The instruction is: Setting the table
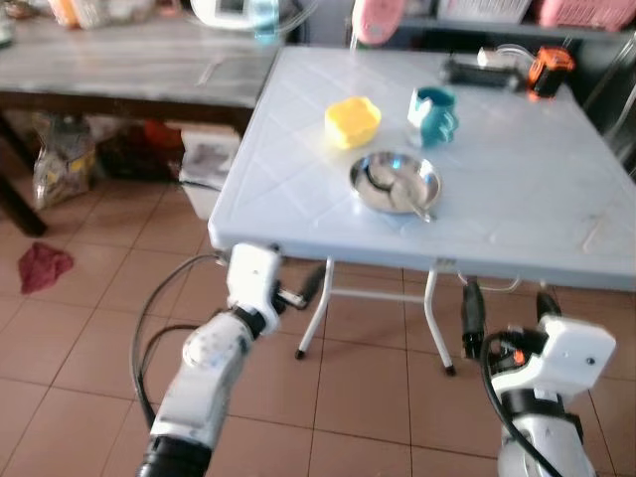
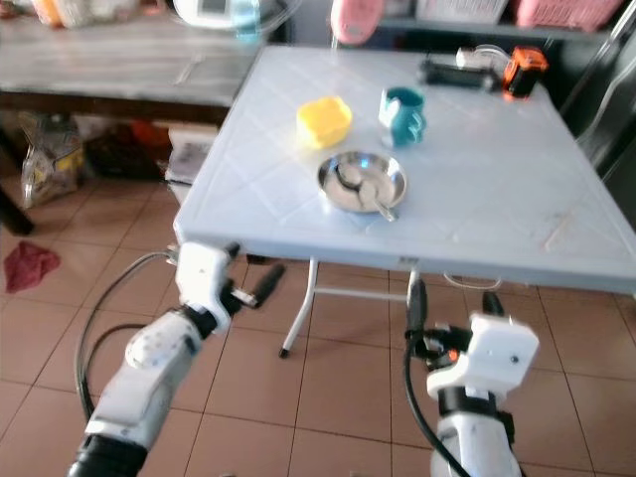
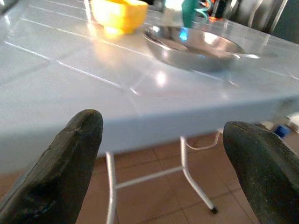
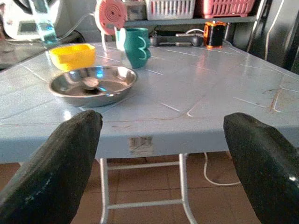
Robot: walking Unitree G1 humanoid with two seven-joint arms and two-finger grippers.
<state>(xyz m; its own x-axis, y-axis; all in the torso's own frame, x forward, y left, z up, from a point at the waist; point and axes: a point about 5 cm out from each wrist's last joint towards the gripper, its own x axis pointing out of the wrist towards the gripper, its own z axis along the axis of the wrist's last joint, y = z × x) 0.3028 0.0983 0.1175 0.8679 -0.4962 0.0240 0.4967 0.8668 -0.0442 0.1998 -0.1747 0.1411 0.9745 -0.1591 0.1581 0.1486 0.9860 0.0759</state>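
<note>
Steel pan [image 1: 396, 183] with a spoon [image 1: 409, 202] sits mid-table [image 1: 517, 189], a yellow bowl [image 1: 353, 121] and teal mug [image 1: 433, 113] just behind it. Both arms are in front of the near edge: left gripper [image 1: 303, 290] at the corner, right gripper [image 1: 507, 313] by the legs. Left wrist view: fingers [image 3: 65, 163] spread, empty, facing the edge. Right wrist view: fingers [image 4: 56, 158] spread too, pan ahead. Dishes are out; arranging them seems still left.

The pale blue folding table [image 1: 517, 199] carried 1 steel bowl [image 1: 395, 182] with a spoon [image 1: 412, 203], 1 yellow bowl [image 1: 353, 121], 1 teal mug [image 1: 433, 113] and an orange-black device [image 1: 550, 72].
</note>
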